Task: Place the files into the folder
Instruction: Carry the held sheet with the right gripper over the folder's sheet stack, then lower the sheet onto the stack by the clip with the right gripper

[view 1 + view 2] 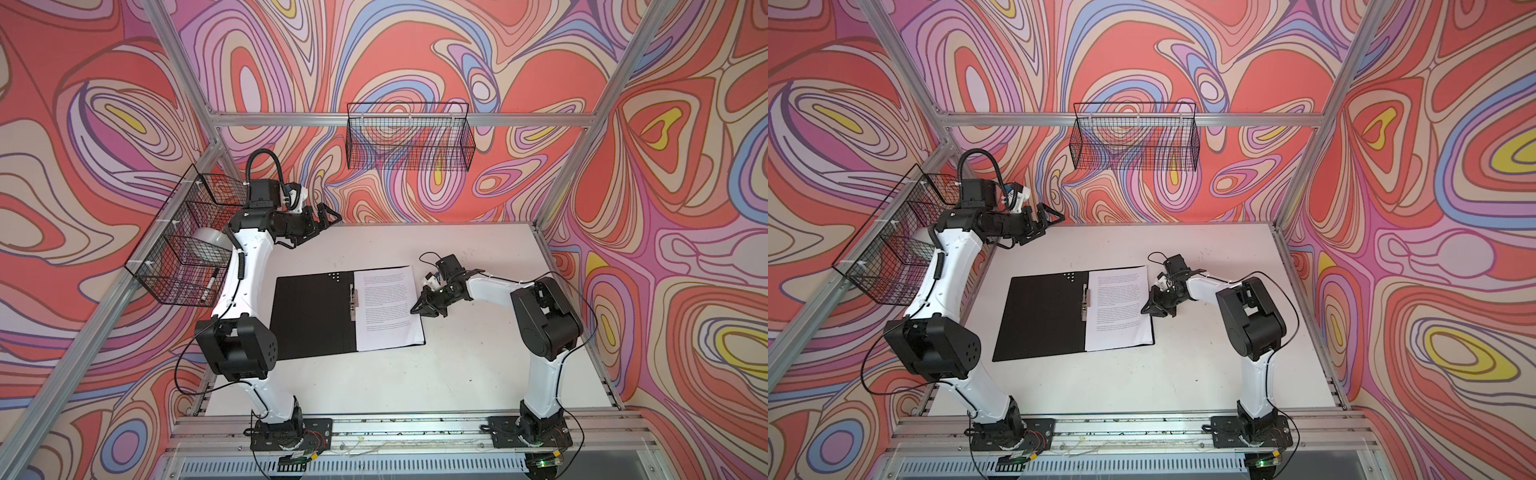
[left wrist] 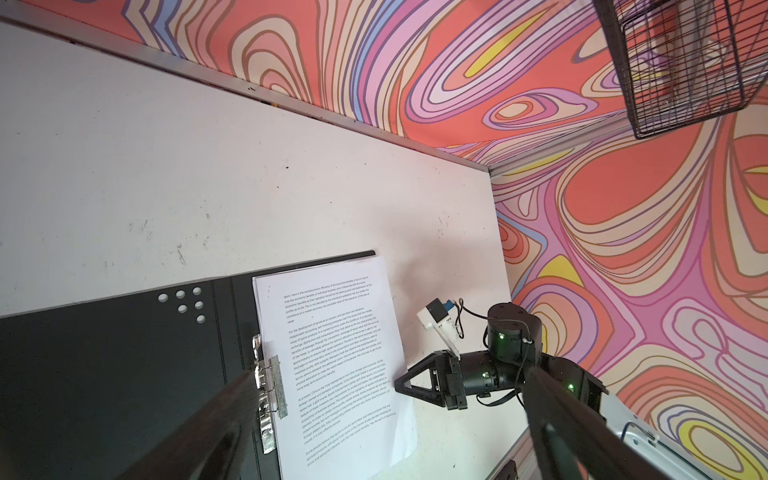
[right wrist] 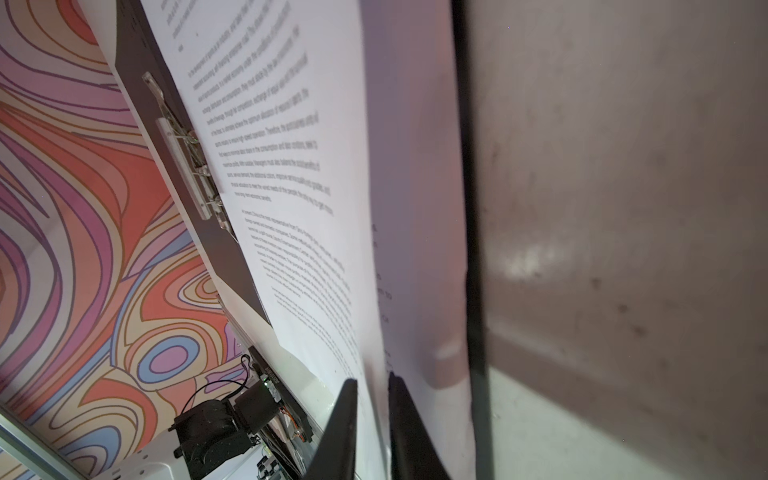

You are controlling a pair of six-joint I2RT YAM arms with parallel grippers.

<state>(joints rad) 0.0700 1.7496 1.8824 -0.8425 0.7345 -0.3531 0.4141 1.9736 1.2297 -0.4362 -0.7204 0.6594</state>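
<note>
Desk (image 1: 457, 374): the folder (image 1: 311, 311) lies open and flat mid-desk, black inside up, somewhat nearer the left edge than the right.

Files (image 1: 384, 307): these lie on the folder half that faces the desk's right edge. The stack is slightly skewed, and lower sheets fan out at its near right corner.

Step, my reading: the files are placed, and I am at the let-go or final squaring.

Left gripper (image 1: 318, 228): hangs high over the far left corner with its fingers wide and empty, well apart from the folder.

Right gripper (image 1: 415, 309): sits at the files' right edge. In the right wrist view its fingers (image 3: 345, 415) are narrow with a sheet edge between them. I cannot tell whether they grip it.

Clip (image 1: 354, 301): on the spine, at the files' left edge. Whether the sheets sit under it I cannot tell.

Next move, my judgement:
- Back the right fingers off toward the right edge without dragging the top sheet.
- Square the fanned corner.
- Swing the bare cover over the files, likely with the left arm.

Surroundings: wire baskets hang on the back wall (image 1: 409, 141) and the left wall (image 1: 187, 249), both off the desk. Nothing stands in the cover's path.
</note>
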